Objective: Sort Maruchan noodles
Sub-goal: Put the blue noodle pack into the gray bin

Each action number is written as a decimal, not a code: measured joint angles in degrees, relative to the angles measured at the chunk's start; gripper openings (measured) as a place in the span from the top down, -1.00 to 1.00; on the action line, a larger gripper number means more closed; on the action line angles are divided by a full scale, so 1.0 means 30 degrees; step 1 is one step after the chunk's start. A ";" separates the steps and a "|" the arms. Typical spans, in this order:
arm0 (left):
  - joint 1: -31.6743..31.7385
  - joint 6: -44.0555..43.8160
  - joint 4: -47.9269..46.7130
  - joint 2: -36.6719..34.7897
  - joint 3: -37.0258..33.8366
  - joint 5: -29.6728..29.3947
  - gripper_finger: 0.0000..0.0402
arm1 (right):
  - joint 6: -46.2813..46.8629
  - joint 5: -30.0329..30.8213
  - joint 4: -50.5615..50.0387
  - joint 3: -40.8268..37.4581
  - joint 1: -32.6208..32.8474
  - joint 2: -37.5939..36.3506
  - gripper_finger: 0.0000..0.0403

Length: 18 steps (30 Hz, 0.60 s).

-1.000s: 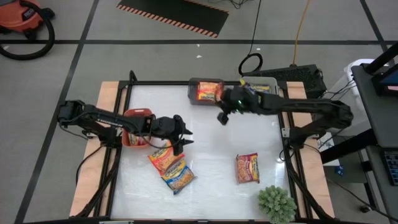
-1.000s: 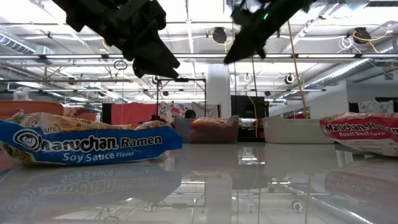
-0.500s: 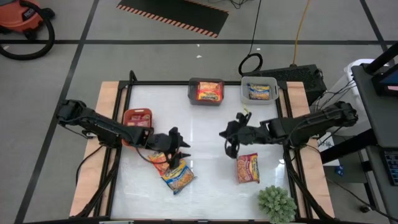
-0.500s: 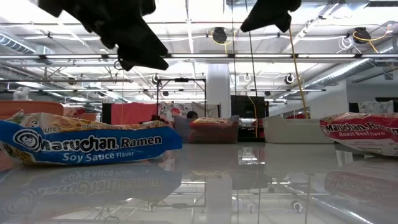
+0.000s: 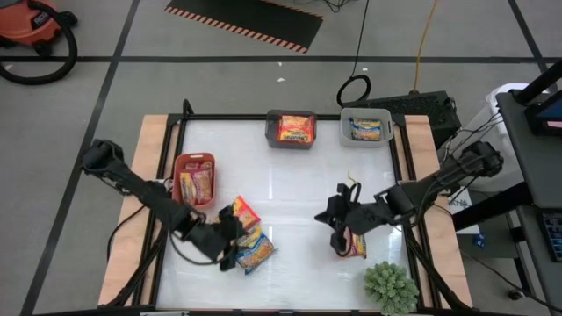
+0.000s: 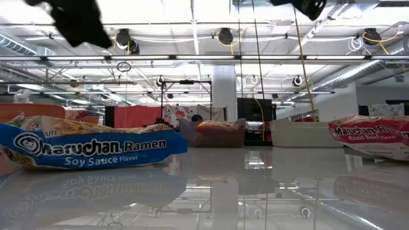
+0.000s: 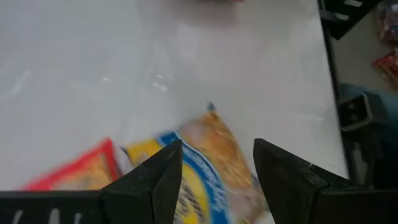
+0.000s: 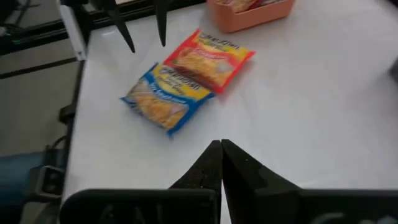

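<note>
Three Maruchan noodle packets lie flat on the white table. A blue-trimmed one and a red-trimmed one overlap at the near left. A third, reddish packet lies at the near right, partly under my right arm. My left gripper hangs open above the table beside the blue packet, at its near-left side. My right gripper is shut and hangs above the left edge of the reddish packet. Both grippers stay high over the table.
An orange-red bin with a packet stands at the left. A grey bin and a white bin, each holding a packet, stand along the far edge. A green plant sits at the near right corner.
My left gripper has swung from beside the orange-red bin toward the table's near edge, past the red packet, to the blue one, and stays open. My right gripper has swung from the grey bin at the far edge toward the near right, over the reddish packet, and stays shut.
</note>
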 joint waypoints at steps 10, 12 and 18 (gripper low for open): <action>-0.4037 -0.5834 -0.2985 0.1239 0.0001 -0.0951 -0.01 | 0.1024 0.0053 0.1285 0.0000 0.1246 0.0000 1.00; -0.4317 -0.7048 -0.4687 0.1392 -0.0005 -0.1370 -0.01 | 0.0872 0.0111 0.1883 0.0000 0.1359 0.0000 1.00; -0.4756 -0.8455 -0.5727 0.2533 -0.0013 -0.1189 -0.01 | 0.0191 0.0605 0.2570 0.0000 0.1511 0.0000 1.00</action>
